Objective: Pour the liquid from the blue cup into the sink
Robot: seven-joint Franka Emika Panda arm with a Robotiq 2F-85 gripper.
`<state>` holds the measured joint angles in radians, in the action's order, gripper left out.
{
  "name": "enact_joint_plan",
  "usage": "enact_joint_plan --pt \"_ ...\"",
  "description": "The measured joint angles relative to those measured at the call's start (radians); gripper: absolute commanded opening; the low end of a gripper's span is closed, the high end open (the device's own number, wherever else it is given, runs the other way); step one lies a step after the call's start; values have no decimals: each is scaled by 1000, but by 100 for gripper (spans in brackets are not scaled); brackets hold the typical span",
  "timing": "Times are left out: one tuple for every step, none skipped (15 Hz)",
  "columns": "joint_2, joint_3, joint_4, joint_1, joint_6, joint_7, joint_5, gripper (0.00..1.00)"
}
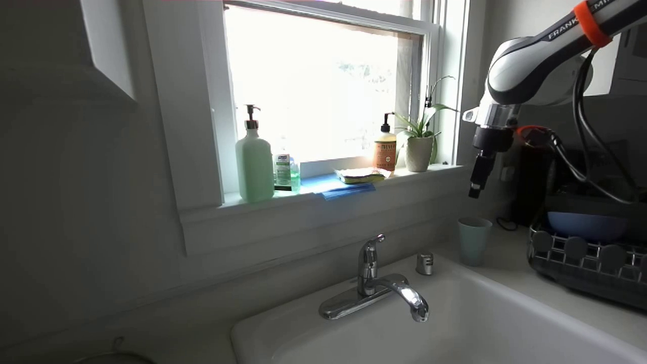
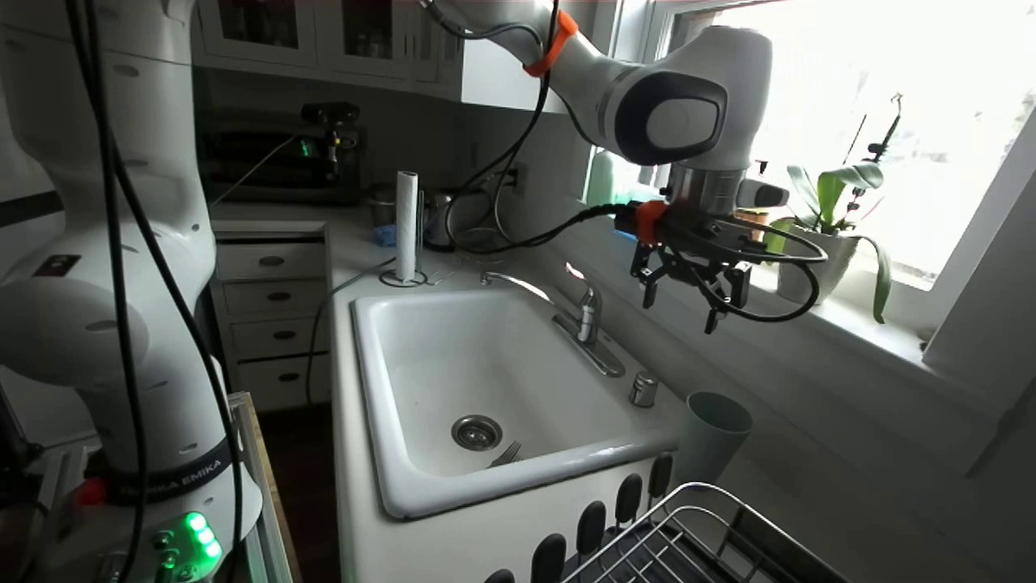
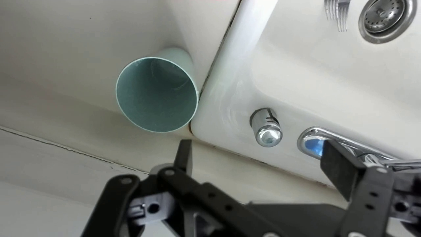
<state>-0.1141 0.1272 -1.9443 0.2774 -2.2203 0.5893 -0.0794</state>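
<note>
The blue cup, a pale blue-green tumbler, stands upright on the counter beside the sink corner in both exterior views (image 1: 473, 242) (image 2: 714, 437). In the wrist view the cup (image 3: 158, 95) shows its open mouth; I cannot tell how much liquid is inside. The white sink (image 2: 518, 484) has a chrome tap (image 1: 369, 273) at its window side. My gripper (image 2: 680, 314) is open and empty, pointing down above the counter's back edge, higher than the cup and apart from it. In the wrist view the open fingers (image 3: 258, 148) are higher than the cup, with nothing between them.
A chrome cap (image 1: 425, 264) stands on the sink rim near the cup. A dish rack (image 2: 647, 534) with a darker blue dish (image 1: 586, 225) is close by. Bottles (image 1: 255, 167) and a potted plant (image 1: 418, 151) line the windowsill. Forks (image 3: 338, 13) lie in the basin.
</note>
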Motion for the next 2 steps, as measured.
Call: enact_joint_plan --pt "4 0 -6 -1 -3 -3 1 100" --pt "7 1 -9 -1 -5 -5 2 100"
